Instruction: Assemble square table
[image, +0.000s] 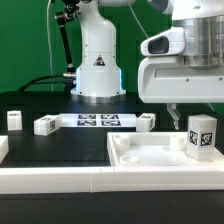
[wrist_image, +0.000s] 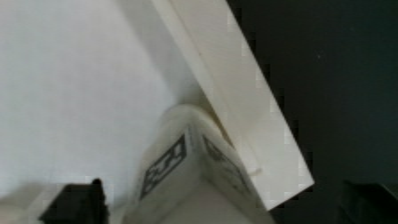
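Note:
The white square tabletop lies tray-side up at the exterior view's right. One white leg with a black-and-white tag stands upright in its near right corner. My gripper hangs just above that leg, open, with one finger to the leg's left and clear of it. In the wrist view the leg sits between my fingers, against the tabletop's raised rim; my gripper does not touch it. Three more legs lie on the black table.
The marker board lies flat in front of the robot base. A long white rail borders the black table at the front. Black table surface shows beyond the rim in the wrist view.

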